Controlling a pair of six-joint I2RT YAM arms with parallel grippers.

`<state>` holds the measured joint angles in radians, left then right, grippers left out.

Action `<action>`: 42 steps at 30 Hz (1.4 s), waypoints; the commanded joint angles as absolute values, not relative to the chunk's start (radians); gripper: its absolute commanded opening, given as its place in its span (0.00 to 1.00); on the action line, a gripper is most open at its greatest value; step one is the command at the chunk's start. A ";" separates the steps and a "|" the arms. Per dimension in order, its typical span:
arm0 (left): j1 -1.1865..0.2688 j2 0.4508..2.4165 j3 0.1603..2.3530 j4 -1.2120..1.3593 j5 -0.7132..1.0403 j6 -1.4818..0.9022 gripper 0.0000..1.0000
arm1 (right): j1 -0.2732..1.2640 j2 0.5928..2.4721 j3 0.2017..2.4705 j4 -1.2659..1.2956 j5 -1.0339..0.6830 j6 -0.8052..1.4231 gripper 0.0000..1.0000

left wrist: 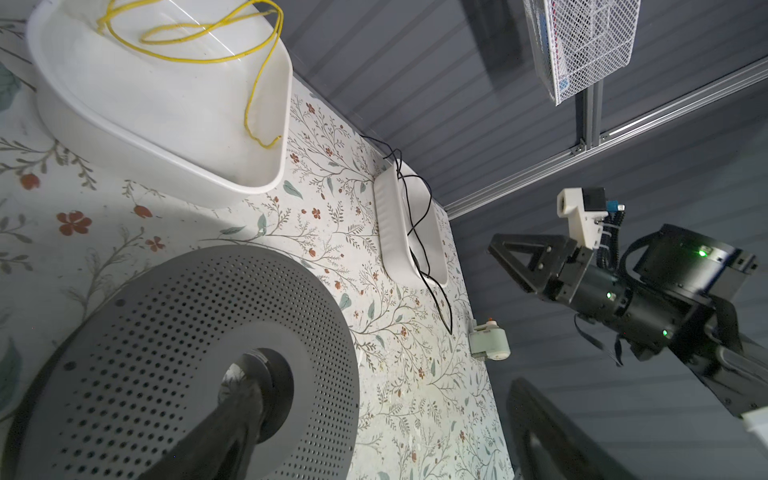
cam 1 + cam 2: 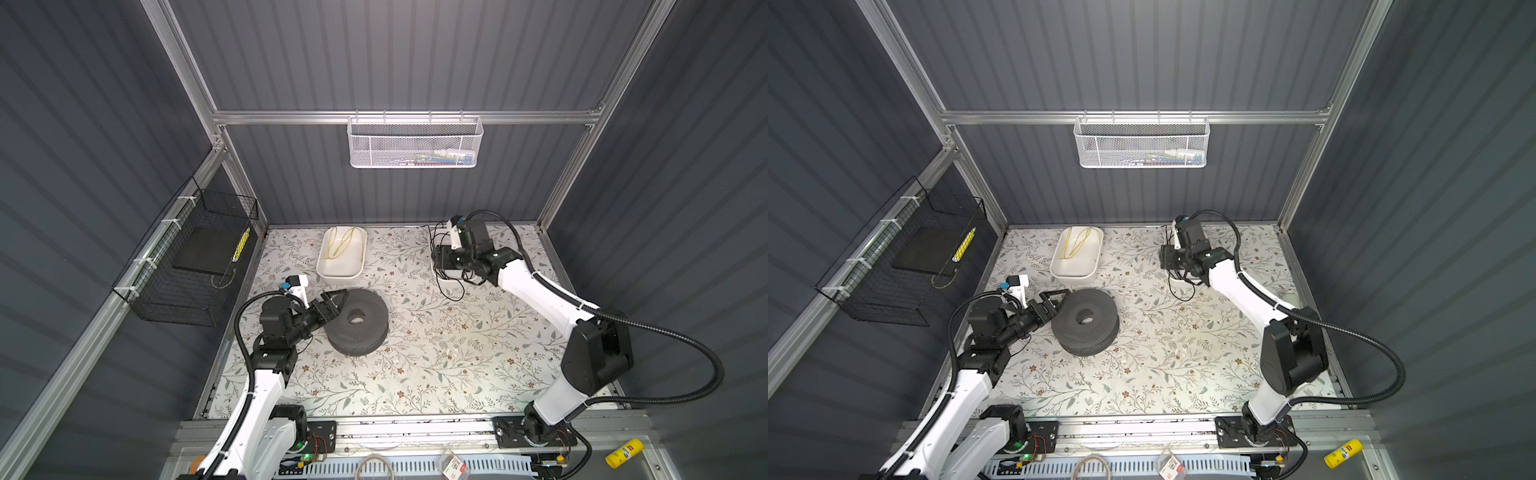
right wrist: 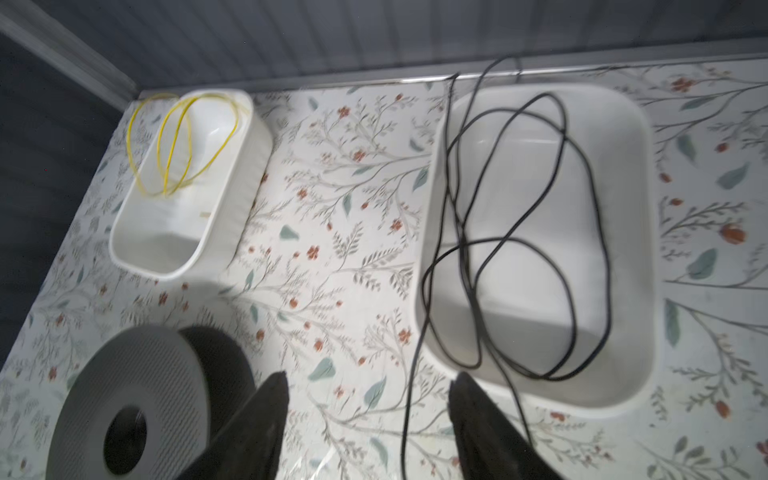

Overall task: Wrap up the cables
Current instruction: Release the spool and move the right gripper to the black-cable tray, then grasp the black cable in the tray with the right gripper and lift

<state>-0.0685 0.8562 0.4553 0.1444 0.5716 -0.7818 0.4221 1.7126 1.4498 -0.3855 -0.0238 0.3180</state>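
While cables [image 3: 468, 286] sprawl, illegible red-labelled tube [image 2: 624, 453]

This was a robotics lab test cell: a silver aluminium-profile frame [image 2: 399, 117], dark grey ribbed wall panels [image 2: 374, 54], and two rail-mounted white-and-black robot arms [image 2: 536, 286].

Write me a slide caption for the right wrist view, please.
Open right gripper near a black cable looped in a white tray, one strand trailing onto the table.

cables [image 3: 465, 249] | thin black, loose loops | in white tray [image 3: 646, 199], tail over rim
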 commanded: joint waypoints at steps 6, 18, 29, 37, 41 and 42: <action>-0.153 0.935 0.562 0.026 0.572 -0.675 0.88 | 0.323 2.057 1.782 -0.658 -0.108 0.136 0.79; -0.235 1.044 0.628 0.020 0.529 -0.625 0.88 | 0.283 2.294 1.966 -0.736 -0.204 0.124 0.81; -0.235 1.088 0.645 0.026 0.536 -0.603 0.88 | 0.285 2.439 2.087 -0.797 -0.069 0.116 0.73; -0.235 1.122 0.661 0.023 0.530 -0.588 0.89 | 0.284 2.505 2.175 -0.810 -0.063 0.110 0.35; -0.235 1.137 0.678 0.011 0.528 -0.573 0.89 | 0.284 2.497 2.186 -0.790 -0.071 0.115 0.11; -0.235 1.140 0.683 0.008 0.528 -0.570 0.89 | 0.284 2.486 2.184 -0.781 -0.071 0.117 0.07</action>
